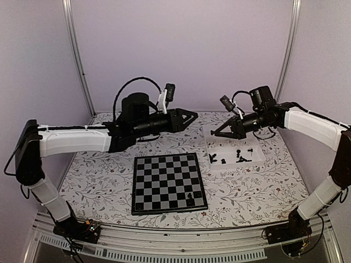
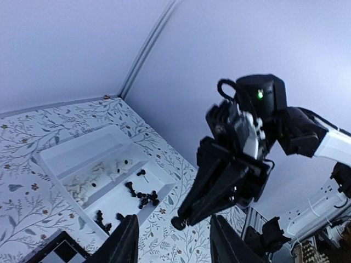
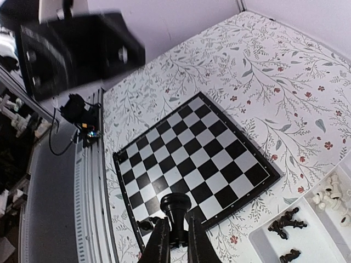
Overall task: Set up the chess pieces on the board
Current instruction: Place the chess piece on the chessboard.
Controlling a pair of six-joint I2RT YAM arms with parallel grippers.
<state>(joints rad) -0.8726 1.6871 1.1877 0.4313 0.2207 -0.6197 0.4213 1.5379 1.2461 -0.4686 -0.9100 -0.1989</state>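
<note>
Above the white tray (image 1: 227, 143), the right gripper (image 3: 176, 227) is held raised with its fingers clamped on one black chess piece (image 3: 175, 205). The piece is gripped by its narrow part, so that the wider end protrudes beyond the fingertips. This is judged to leave that end free for setting down. The board (image 1: 164, 175) lies flat between the arms, well apart from the held piece, with only a couple of black pieces (image 1: 190, 195) standing near its near right corner. The left gripper (image 1: 193, 115) is held raised beyond the far edge of the board, fingers apart and nothing between them, presumably so that the squares are left unobstructed. Loose black pieces (image 1: 241, 158) and white pieces (image 2: 98, 178) lie in separate tray compartments, so the task is judged barely begun.
</note>
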